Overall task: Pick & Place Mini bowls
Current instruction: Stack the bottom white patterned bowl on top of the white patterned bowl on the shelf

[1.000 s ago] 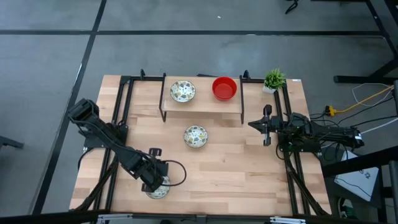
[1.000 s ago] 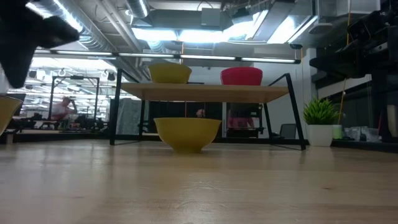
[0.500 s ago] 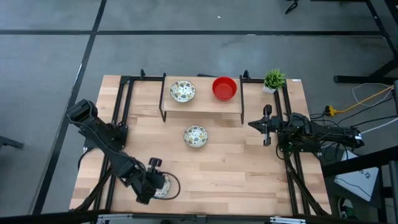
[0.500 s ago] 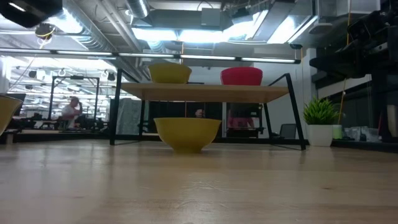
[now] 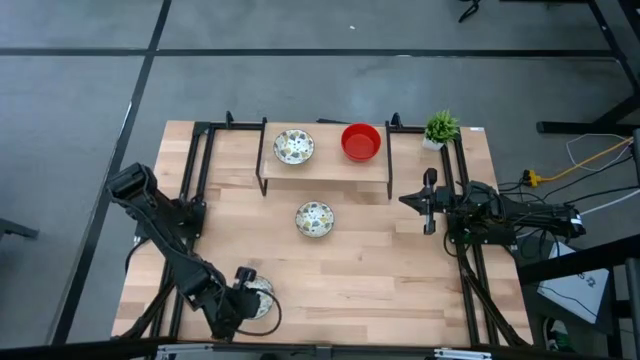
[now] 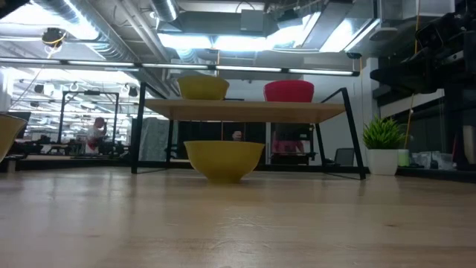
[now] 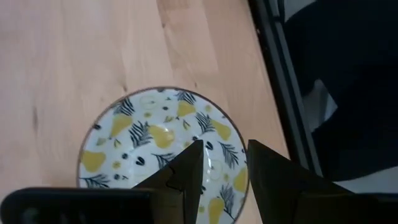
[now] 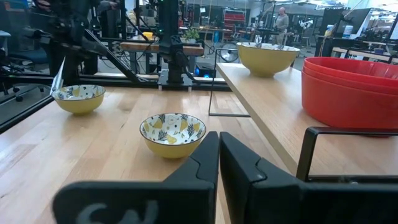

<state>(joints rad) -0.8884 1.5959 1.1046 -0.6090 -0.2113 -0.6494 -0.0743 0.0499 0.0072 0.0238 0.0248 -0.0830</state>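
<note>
A cream bowl with a yellow pear and leaf pattern point(image 5: 263, 297) stands on the table near its front left. It also shows in the left wrist view point(image 7: 149, 140). My left gripper point(image 5: 247, 300) is open right above it. One finger point(image 7: 186, 168) is over the bowl's inside and the other point(image 7: 273, 177) is outside its rim. A like bowl point(image 5: 314, 219) stands mid-table. Another patterned bowl point(image 5: 293, 147) and stacked red bowls point(image 5: 361, 141) stand on the raised shelf. My right gripper point(image 5: 428, 205) waits shut and empty at the right. My left gripper straddles the near-side rim point(image 7: 244, 163) of the front-left bowl from above, pointing down. I cannot tell whether the fingers touch it. The bowl stands upright on the table.
A wooden shelf on black legs point(image 5: 325, 165) spans the far middle of the table. A small green potted plant point(image 5: 440, 128) stands at the far right corner. Black frame rails point(image 5: 195, 170) run along both sides. Bare wood lies between the mid-table bowl and the near edge.
My left gripper has swung toward the table's near edge and turned about over the front-left bowl, and it has left the low view. The bowl has stayed in place.
</note>
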